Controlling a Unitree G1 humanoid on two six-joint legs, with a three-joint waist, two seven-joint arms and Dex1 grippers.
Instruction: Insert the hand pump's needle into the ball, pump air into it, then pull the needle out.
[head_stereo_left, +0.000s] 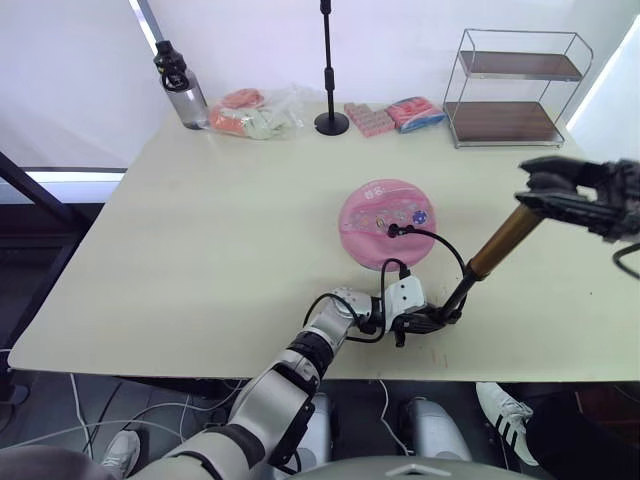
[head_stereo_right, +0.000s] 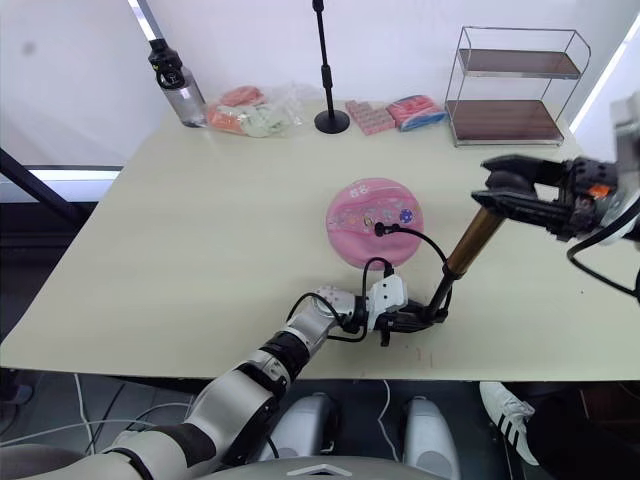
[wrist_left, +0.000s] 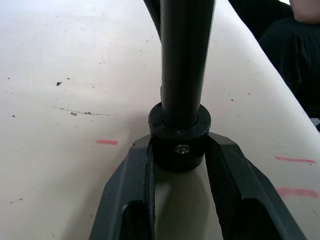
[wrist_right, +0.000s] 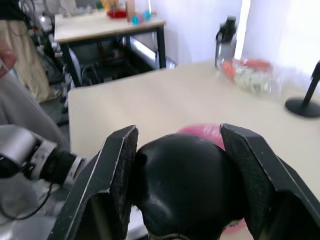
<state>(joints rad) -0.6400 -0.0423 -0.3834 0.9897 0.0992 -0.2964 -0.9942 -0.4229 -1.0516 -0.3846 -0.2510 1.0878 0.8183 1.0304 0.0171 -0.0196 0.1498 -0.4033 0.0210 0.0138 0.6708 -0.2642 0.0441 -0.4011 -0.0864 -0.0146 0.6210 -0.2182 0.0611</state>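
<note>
Pump (head_stereo_left: 503, 240) stands tilted near the table's (head_stereo_left: 200, 250) front edge, toward the right front corner. Its black lower end rests close to the front edge; the gold barrel leans up and away toward the right edge.

Left gripper (head_stereo_left: 432, 320) lies low at the front edge. Its two fingers are closed on the pump's black base collar; the left wrist view shows the collar (wrist_left: 179, 134) pinched between both fingers (wrist_left: 131, 180), over bare tabletop with small red marks.

Right gripper (head_stereo_left: 545, 190) is raised above the right side of the table, at the pump's top. In the right wrist view its fingers (wrist_right: 121, 165) clamp the black handle (wrist_right: 185, 190) from both sides, pads touching it.

Ball (head_stereo_left: 388, 222) sits on the table right of centre, between the front and back edges, just behind the left gripper. It looks flattened, printed side up. Hose (head_stereo_left: 445, 247) arcs from the pump's lower end up and over to the ball's top, ending at a black fitting on the ball. The needle itself is too small to make out.

Along the back edge: bottle (head_stereo_left: 180, 87) at left, plastic bag (head_stereo_left: 255, 112) of items, black stand (head_stereo_left: 330, 75), packets (head_stereo_left: 395, 115), wire shelf (head_stereo_left: 515, 88) at right.
</note>
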